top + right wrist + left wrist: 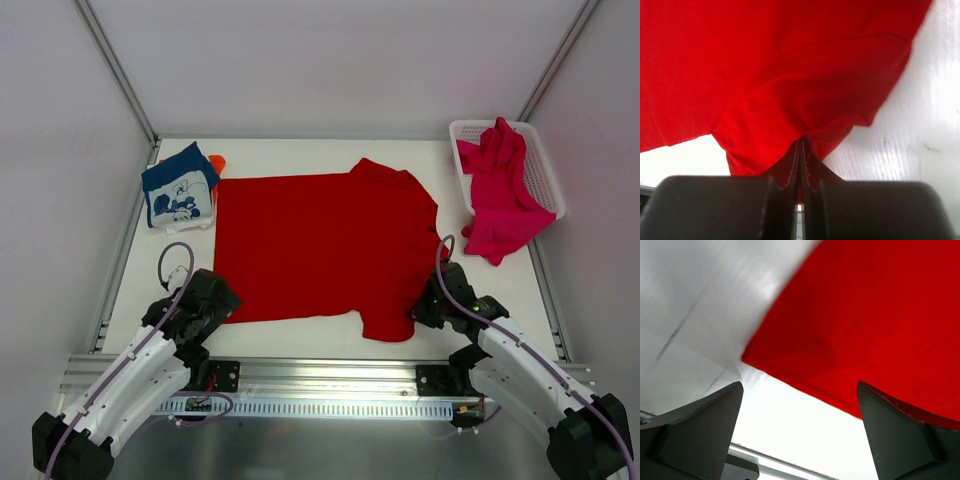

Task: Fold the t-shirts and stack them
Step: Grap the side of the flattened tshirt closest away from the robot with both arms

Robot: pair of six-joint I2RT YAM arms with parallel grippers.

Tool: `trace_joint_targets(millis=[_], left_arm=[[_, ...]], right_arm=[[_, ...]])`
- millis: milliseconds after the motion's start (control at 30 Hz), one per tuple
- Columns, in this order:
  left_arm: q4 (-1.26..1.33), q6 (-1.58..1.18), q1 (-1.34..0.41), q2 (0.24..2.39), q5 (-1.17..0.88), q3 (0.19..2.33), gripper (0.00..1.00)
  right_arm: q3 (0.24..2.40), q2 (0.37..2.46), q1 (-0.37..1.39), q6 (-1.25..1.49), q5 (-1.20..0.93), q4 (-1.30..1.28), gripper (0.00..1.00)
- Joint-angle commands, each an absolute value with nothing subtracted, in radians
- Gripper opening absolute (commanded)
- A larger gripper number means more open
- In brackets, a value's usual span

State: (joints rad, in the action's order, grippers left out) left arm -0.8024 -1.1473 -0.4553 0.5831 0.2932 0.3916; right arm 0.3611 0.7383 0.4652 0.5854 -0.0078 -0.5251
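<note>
Though flat, red t-shirt (320,250) (soft cloth)

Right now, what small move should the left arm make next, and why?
Probably lower the left fingers and close them on the near corner of the plain bright red cloth t-shirt: they stand wide open over it, while the right fingers pinch its sleeve edge.

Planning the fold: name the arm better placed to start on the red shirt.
Right. Its end effector is shut on the red shirt at the near sleeve; the left end effector is open beside its hem, empty.
</note>
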Motion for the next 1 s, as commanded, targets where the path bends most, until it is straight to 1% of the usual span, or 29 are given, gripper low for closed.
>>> trace_joint_targets(millis=[0,33,133,200,300,333,367,400,467,567,600,833,967], left_arm=[[-0.861,-1.233,-0.414,0.624,0.25,0.335,0.99],[-0.859,-1.238,-0.414,0.624,0.256,0.331,0.98],[-0.857,-1.243,-0.414,0.581,0.293,0.327,0.99],[-0.851,-1.244,-0.413,0.616,0.304,0.331,0.98],[-0.83,-1.233,-0.413,0.673,0.316,0.341,0.87],[-0.827,-1.229,-0.413,0.675,0.33,0.342,0.85],[-0.815,-1.226,-0.414,0.675,0.334,0.341,0.79],[-0.812,-1.224,-0.413,0.675,0.339,0.342,0.75],[-0.802,-1.216,-0.413,0.686,0.342,0.342,0.72],[-0.787,-1.206,-0.414,0.692,0.348,0.339,0.64],[-0.782,-1.204,-0.414,0.692,0.348,0.339,0.6],[-0.746,-1.195,-0.414,0.687,0.364,0.33,0.55],[-0.706,-1.189,-0.41,0.715,0.362,0.311,0.55]], right_arm=[[0.362,0.782,0.45,0.535,-0.055,-0.425,0.0],[0.35,0.793,0.445,0.532,-0.064,-0.411,0.0],[0.33,0.825,0.425,0.523,-0.104,-0.367,0.0],[0.325,0.834,0.411,0.514,-0.12,-0.356,0.0],[0.325,0.83,0.393,0.499,-0.124,-0.356,0.0],[0.322,0.828,0.39,0.494,-0.124,-0.354,0.0],[0.322,0.828,0.381,0.492,-0.126,-0.354,0.0],[0.321,0.827,0.376,0.491,-0.127,-0.354,0.01],[0.316,0.827,0.37,0.492,-0.13,-0.354,0.0],[0.311,0.828,0.368,0.497,-0.133,-0.345,0.01],[0.311,0.83,0.368,0.497,-0.135,-0.345,0.0],[0.307,0.825,0.367,0.503,-0.138,-0.345,0.0],[0.304,0.816,0.367,0.506,-0.141,-0.353,0.0]])
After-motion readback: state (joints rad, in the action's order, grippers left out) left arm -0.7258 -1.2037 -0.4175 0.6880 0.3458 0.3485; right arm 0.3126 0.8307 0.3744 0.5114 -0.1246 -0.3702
